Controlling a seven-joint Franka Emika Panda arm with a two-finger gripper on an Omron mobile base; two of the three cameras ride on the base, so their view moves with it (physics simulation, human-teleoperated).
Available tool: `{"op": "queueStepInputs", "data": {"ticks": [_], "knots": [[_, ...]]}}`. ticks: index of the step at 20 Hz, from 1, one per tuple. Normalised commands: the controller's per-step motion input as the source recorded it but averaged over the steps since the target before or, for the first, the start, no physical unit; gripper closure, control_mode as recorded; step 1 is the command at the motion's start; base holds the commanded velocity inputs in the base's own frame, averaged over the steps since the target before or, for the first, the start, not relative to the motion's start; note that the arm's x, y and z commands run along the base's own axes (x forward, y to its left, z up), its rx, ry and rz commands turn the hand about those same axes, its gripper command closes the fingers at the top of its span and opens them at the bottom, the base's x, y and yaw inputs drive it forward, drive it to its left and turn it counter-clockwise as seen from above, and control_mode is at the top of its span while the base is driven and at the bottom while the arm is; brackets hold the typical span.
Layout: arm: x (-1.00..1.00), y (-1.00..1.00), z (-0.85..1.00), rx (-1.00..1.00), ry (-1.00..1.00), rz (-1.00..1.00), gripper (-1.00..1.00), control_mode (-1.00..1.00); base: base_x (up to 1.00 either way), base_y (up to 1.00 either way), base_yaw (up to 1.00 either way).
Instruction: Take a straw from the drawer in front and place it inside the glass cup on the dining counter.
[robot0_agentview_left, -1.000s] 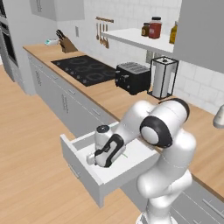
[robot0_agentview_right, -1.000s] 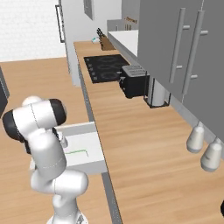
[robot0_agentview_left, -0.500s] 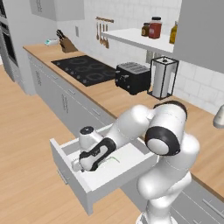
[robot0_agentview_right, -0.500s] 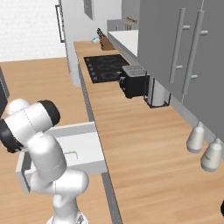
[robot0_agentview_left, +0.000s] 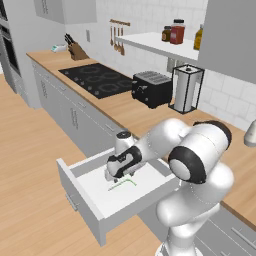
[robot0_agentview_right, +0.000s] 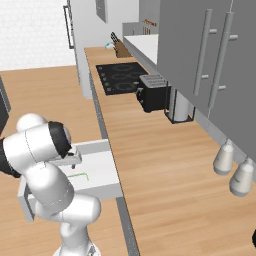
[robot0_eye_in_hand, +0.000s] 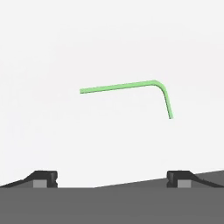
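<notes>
The drawer (robot0_agentview_left: 107, 200) stands pulled out in the lower middle of the left base view, a pale-grey box with a white floor and a slim bar handle on its front; in the right base view it sits at the lower left, partly behind the robot's white body. On its floor lies the straw (robot0_eye_in_hand: 131, 86), a thin bright-green stick with a bent end: in the hand view a long run crosses the centre and turns down into a short leg at the right. The same straw shows as a small green line near the drawer's middle in the left base view (robot0_agentview_left: 123, 184) and beside the arm in the right base view (robot0_agentview_right: 79, 176). The gripper (robot0_agentview_left: 116, 176) hangs inside the drawer just above the straw, fingers spread wide and holding nothing; in the hand view the two dark fingertips (robot0_eye_in_hand: 45, 178) stand far apart at the bottom, with the straw between and above them, untouched. Behind, a wood counter (robot0_agentview_left: 135, 112) carries a black cooktop (robot0_agentview_left: 95, 77), a black toaster (robot0_agentview_left: 152, 88) and a knife block (robot0_agentview_left: 76, 50). No readable writing appears anywhere.
</notes>
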Motion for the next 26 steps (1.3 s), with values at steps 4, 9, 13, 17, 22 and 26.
{"op": "queueStepInputs", "data": {"ticks": [4,9,13,17,22,26], "knots": [[0.45,-0.64,-0.15,0.00,0.01,0.03,-1.00,-1.00,0.00,0.00,0.00],[0.31,-0.31,-0.25,0.00,0.00,0.10,-1.00,-1.00,0.00,0.00,0.00],[0.19,-0.04,-0.41,0.00,0.00,0.13,-1.00,-1.00,0.00,0.00,0.00],[0.15,0.00,-0.43,0.00,0.00,0.16,-1.00,-1.00,0.00,0.00,0.00],[0.31,0.00,-0.40,0.00,0.00,0.16,-1.00,-1.00,0.00,0.00,0.00],[0.42,0.00,-0.26,0.00,0.00,0.13,-1.00,-1.00,0.00,0.00,0.00]]}}
